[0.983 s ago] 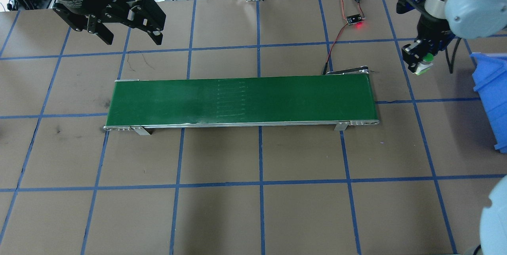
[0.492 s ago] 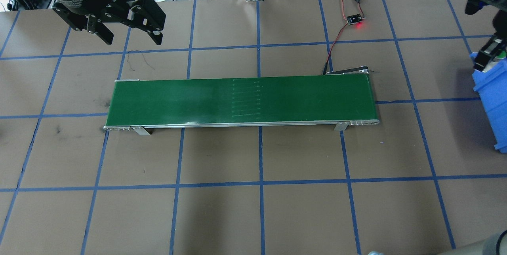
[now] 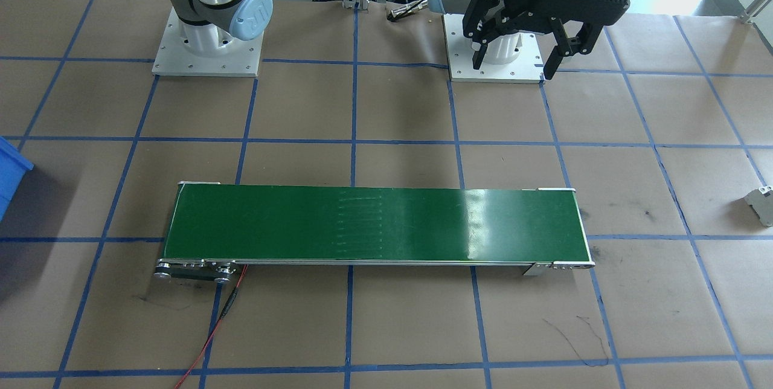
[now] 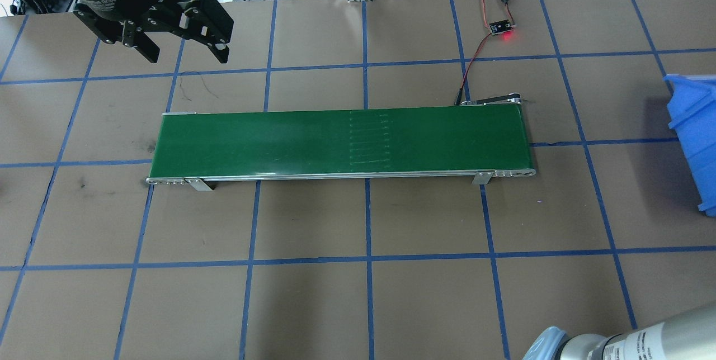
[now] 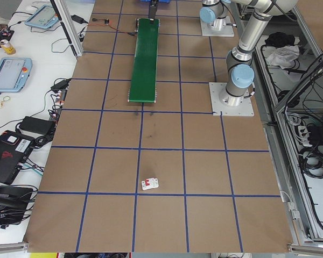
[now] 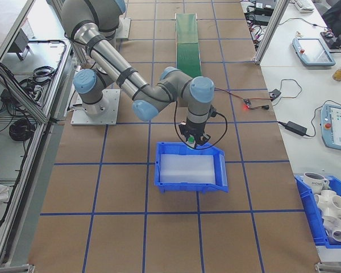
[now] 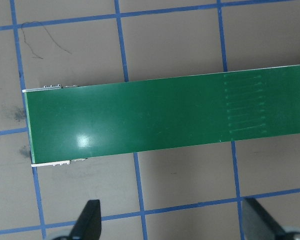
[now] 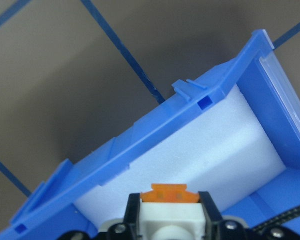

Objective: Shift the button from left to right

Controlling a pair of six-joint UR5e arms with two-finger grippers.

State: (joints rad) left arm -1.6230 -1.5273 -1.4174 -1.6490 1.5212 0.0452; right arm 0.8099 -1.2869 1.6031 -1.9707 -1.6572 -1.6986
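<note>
A brown table [image 4: 358, 293] gridded with blue tape carries a green conveyor belt [image 4: 341, 142]. The right gripper [image 8: 167, 220] hangs over the blue bin [image 8: 140, 135], fingers clenched on the button [image 8: 169, 210], well above the white foam. Next comes lowering and releasing. The left gripper [image 3: 519, 54] hovers spread, empty.

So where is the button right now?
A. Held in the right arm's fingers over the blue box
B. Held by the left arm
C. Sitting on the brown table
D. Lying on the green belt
A: the right wrist view shows the button pinched between the right gripper fingers above the blue bin with its white foam; the green belt is bare.
</note>
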